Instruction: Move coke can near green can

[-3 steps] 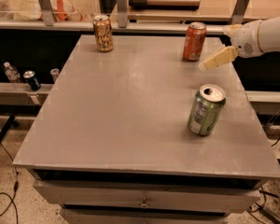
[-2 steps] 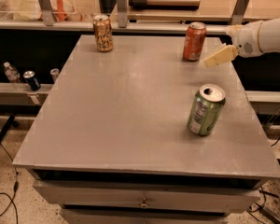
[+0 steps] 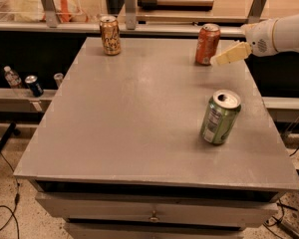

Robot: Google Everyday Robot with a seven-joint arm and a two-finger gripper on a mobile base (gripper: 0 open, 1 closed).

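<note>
**Approach and Grasp: Coke Can**

1. Nearest the camera, the green can [image 3: 220, 117] stands upright on the right half of the surface [image 3: 124, 113]. It is the destination marker, and I must not knock it.
2. Farther back, close to the far right edge, the coke can [image 3: 208, 44] stands upright. It is well apart from the green can, with bare surface between them.
3. My tool [image 3: 230, 54] hangs just beside the coke can on its right, level with the upper part of the can. The tool is released. I see nothing held in it.
4. I judge the step in hand to be closing on the coke can. To do it well, I centre the tool at the can's mid-height and grip squarely, so the can neither tips nor skids toward the far edge. I lift it clear before travelling.
5. At the far left a gold-brown can [image 3: 110, 35] stands upright. It plays no part.
</note>
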